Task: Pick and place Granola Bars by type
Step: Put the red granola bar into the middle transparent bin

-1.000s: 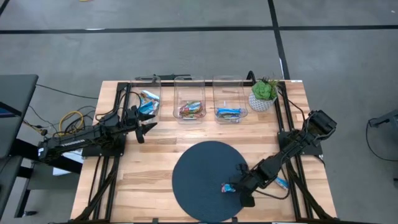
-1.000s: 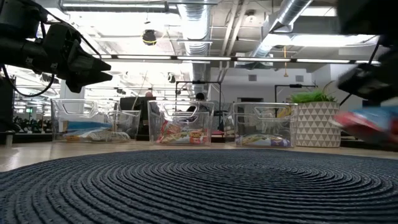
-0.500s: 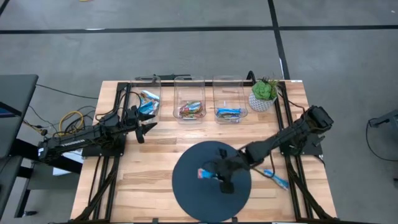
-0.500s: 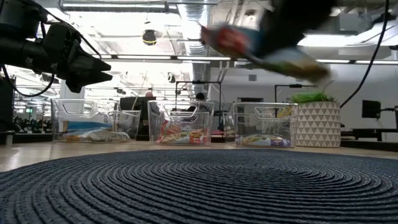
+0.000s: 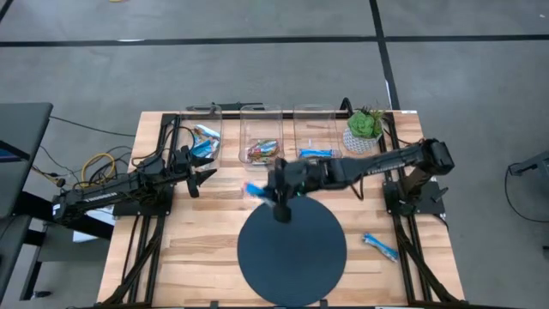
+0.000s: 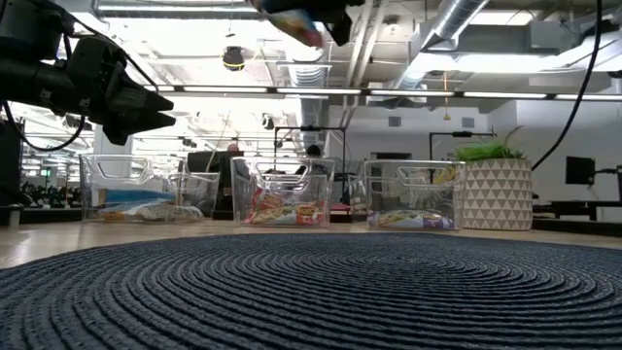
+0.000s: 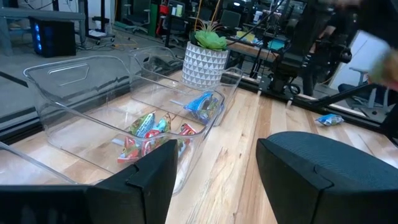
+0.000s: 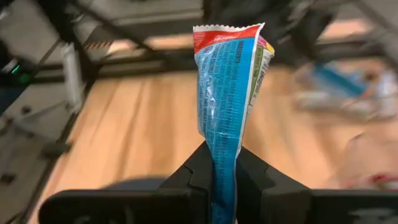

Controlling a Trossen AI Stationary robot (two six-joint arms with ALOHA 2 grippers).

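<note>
Mid-carry — the right gripper [image 5: 273,194] pinches a blue granola bar [image 8: 225,93] near the middle bin [image 5: 261,137]; next it needs the matching bin. The left gripper [image 5: 204,172] waits open.

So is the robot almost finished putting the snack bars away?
Nearly. All three bins already have bars in them. The right hand is shut on a blue bar, held up over the wood between the mat and the bins. One blue bar lies loose on the table right of the mat. The left hand waits open by the left bin.
</note>
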